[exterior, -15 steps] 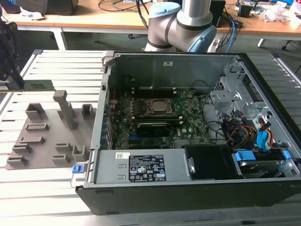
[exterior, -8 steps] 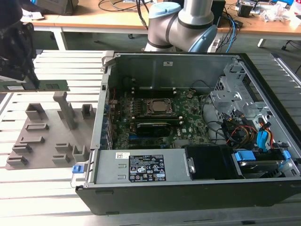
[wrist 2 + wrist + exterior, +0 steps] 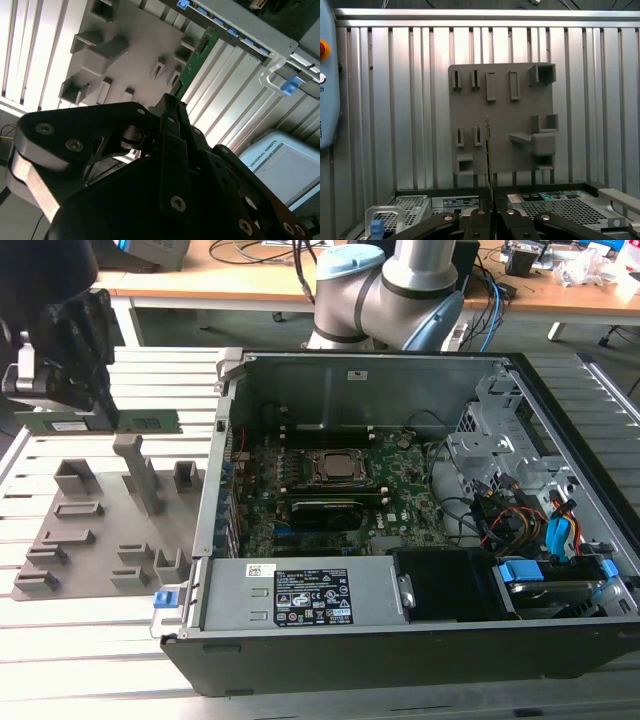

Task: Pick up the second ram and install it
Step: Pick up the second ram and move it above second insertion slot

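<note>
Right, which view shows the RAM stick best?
Exterior view: the second ram shows its long flat side, held by the hand. Second wrist view shows one end; first wrist view, edge-on.

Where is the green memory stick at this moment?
At the exterior view's left, the memory stick is held in the gripper above the grey fixture plate, outside the computer case.

On the slatted table [image 3: 90, 650], the open computer case [image 3: 400, 660] lies at the exterior view's right, and the fixture plate [image 3: 95, 540] lies just beside it at the left. Above the plate's far edge the gripper [image 3: 100, 412] holds the memory stick [image 3: 145, 421], and the arm's base [image 3: 385, 295] stands behind the case.
</note>
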Robot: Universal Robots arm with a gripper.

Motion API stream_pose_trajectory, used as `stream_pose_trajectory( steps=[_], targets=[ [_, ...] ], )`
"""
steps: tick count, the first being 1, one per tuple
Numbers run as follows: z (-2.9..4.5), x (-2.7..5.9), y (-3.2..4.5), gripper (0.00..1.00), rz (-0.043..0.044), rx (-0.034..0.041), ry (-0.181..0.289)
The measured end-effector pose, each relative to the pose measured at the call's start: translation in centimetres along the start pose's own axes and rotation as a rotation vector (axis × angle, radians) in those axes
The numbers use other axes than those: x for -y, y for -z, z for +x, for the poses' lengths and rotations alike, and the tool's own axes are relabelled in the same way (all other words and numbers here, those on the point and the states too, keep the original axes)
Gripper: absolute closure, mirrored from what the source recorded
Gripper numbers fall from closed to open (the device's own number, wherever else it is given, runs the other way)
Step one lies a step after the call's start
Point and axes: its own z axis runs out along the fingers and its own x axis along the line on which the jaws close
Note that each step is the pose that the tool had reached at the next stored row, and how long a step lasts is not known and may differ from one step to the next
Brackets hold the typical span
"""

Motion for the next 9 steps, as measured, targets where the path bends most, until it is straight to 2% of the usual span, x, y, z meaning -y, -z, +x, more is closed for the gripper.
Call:
stream_pose_trajectory(
  steps=[2, 5, 8, 9],
  targets=[
    [-0.02, 0.50, 0.01, 0.86, 0.0000, 0.0000, 0.000],
    [-0.04, 1.69, 0.03, 0.86, 0.0000, 0.0000, 0.000],
    [-0.08, 3.05, 0.05, 0.86, 0.0000, 0.0000, 0.000],
    [-0.11, 3.88, 0.07, 0.86, 0.0000, 0.0000, 0.000]
  ],
)
